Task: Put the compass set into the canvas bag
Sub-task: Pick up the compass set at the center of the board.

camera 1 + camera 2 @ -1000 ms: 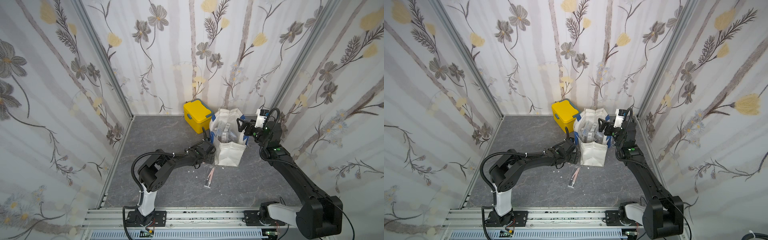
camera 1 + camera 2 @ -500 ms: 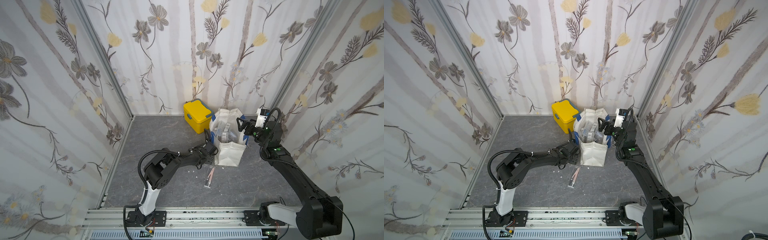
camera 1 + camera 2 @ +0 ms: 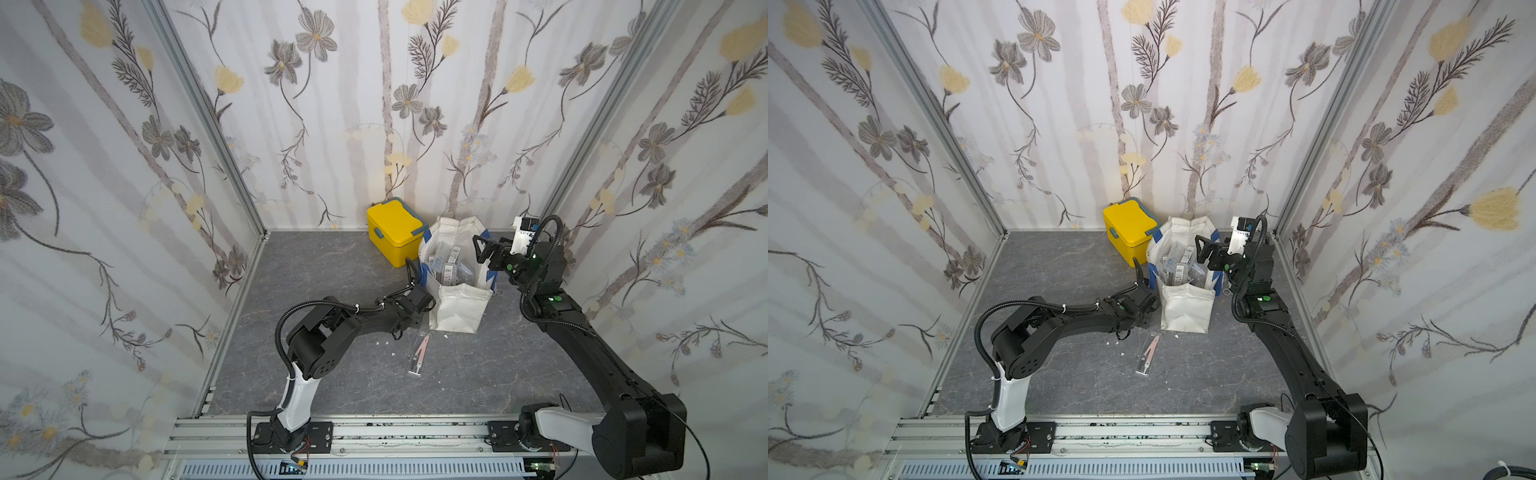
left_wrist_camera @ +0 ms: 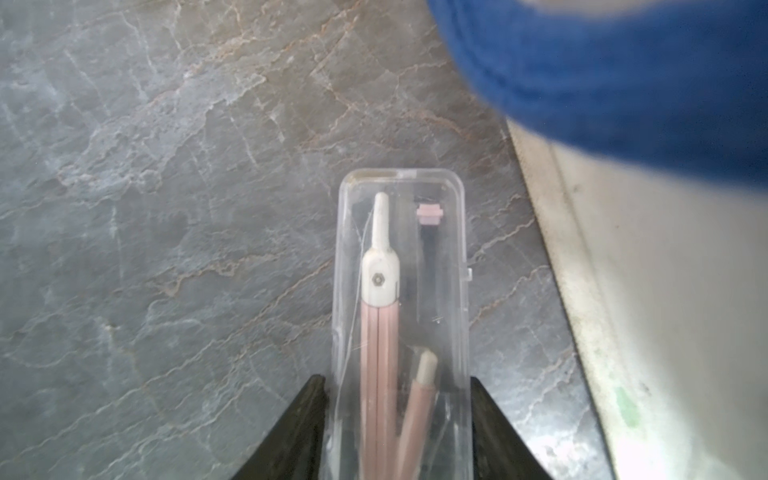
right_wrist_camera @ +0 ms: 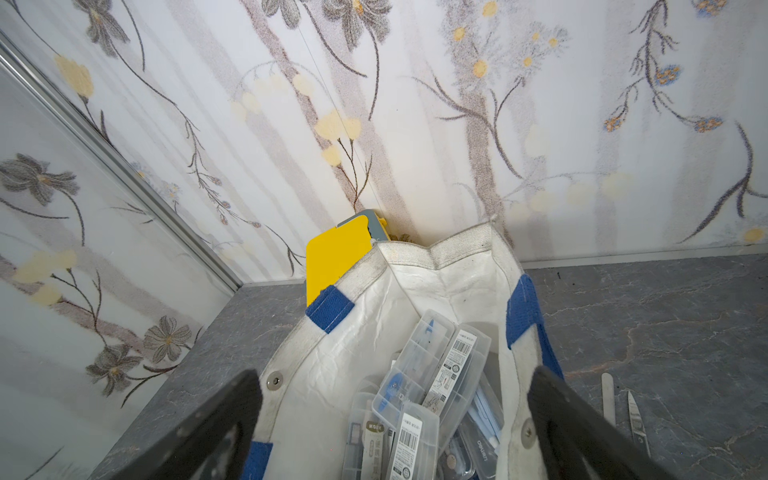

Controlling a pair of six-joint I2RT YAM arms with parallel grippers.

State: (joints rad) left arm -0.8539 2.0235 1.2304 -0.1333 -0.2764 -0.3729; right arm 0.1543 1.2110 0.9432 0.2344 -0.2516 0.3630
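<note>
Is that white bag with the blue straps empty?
No, the bag holds a pile of clear plastic cases with barcode labels, plain in the right wrist view.

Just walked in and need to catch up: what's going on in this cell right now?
The left gripper is down at the table, its fingers on either side of the compass set. The set is a clear case lying flat beside the canvas bag. Whether the gripper pinches the case yet is unclear. The right gripper hangs open over the bag's mouth, holding nothing. Several similar cases lie inside the bag, and this one is not yet lifted.
</note>
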